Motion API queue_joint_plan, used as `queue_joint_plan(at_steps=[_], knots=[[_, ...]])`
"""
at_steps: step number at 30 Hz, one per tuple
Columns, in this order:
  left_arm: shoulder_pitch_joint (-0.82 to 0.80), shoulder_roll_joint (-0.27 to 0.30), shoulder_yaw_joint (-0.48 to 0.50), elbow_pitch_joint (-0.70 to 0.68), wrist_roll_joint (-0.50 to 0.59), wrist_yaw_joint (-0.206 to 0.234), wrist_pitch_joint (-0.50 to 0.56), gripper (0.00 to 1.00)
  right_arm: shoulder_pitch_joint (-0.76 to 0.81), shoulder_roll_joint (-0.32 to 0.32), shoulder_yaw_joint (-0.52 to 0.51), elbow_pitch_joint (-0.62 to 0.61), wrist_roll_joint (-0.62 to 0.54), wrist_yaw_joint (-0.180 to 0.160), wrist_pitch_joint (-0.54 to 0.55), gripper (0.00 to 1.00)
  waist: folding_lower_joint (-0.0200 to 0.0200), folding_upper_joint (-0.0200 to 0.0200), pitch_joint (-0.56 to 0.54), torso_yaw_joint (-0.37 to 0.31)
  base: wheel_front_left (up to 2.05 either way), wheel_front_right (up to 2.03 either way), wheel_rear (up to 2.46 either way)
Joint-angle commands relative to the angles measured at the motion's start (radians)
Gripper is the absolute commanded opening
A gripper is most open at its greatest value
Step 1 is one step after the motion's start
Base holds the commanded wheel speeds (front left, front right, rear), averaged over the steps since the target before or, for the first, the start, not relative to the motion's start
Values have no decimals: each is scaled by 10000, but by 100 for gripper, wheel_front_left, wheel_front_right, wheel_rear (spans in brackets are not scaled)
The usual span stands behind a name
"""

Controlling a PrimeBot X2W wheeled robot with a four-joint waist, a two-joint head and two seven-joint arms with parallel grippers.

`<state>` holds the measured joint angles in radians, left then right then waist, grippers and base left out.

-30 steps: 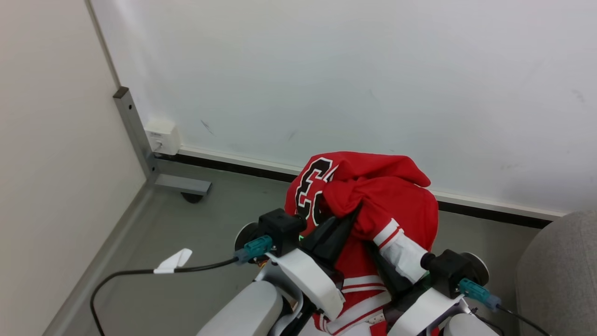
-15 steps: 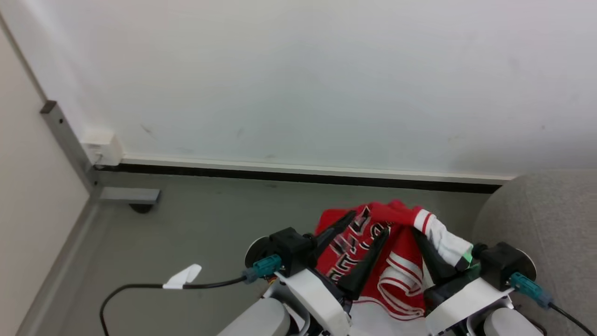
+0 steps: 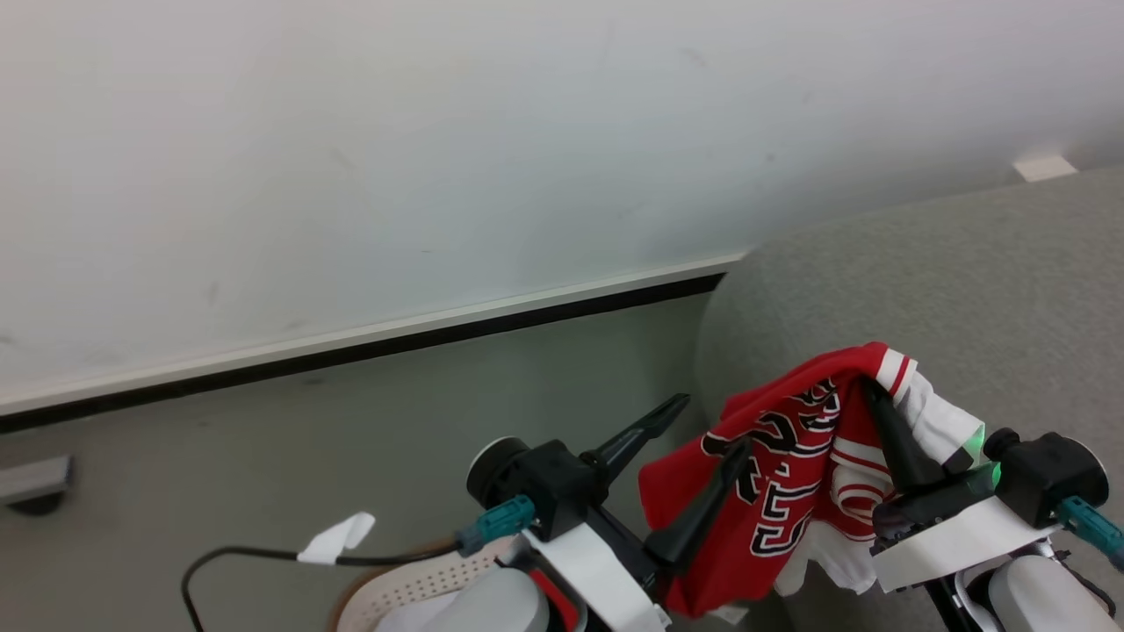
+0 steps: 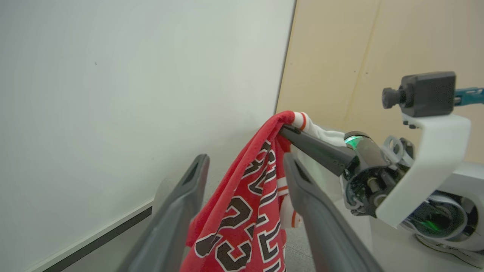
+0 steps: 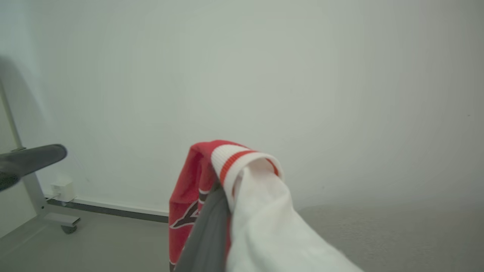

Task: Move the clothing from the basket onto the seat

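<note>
The right gripper (image 3: 871,388) seems pinched shut on the jersey (image 3: 781,491) at its striped cuff, with the white sleeve wrapped over one finger. The red cloth hangs from those tips down between the spread fingers of the left gripper (image 3: 713,423), which grip nothing. The seat (image 3: 966,281) lies just beyond the right fingertips, so the carry looks nearly done: reach further over the cushion, lower until the cloth rests, then open, minding that the sleeve may cling to the finger.
</note>
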<state>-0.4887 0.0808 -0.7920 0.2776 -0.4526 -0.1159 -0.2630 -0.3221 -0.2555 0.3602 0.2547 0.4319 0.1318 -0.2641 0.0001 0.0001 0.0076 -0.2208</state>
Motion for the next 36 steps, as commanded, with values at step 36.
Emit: queue_joint_plan(at_steps=[36], knots=[[-725, 521, 251, 198, 930, -153, -18, 100, -4973, -2490, 5, 274, -320, -23, 198, 0, -1, -1, 2419, -1500, 0, 0, 0]])
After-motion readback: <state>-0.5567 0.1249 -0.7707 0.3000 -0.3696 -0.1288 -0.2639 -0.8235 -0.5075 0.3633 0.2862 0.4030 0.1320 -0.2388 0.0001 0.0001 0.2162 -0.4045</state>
